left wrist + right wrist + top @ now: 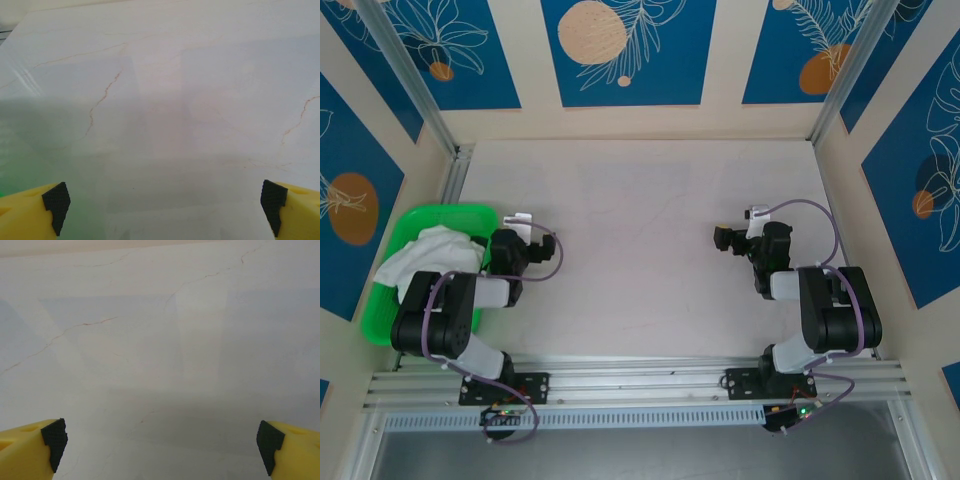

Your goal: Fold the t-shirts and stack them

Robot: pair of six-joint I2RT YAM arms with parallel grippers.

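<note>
The white t-shirt [425, 255] lies crumpled in a bright green tray [448, 211] at the left edge of the table [640, 190], bunched into a loose heap that reaches over the tray's left rim (its chest print cannot be made out from above). The left arm [445, 315] is folded just beside the tray, its elbow over the tray's near corner and its wrist reaching right, close to the heap; whether it touches the cloth is unclear. The left claw [165, 205] stands wide apart with nothing between its yellow fingers, whose black pads [56, 205] frame a bare stretch of pale, faintly veined table, and a green tint shows at the left edge of that wrist view. The right arm [835, 310] sits well apart on the right side of the table, its wrist pointing toward the middle. The right claw [162, 440] is likewise spread wide and holds nothing, with bare tabletop between its black-tipped fingers [30, 447].
</note>
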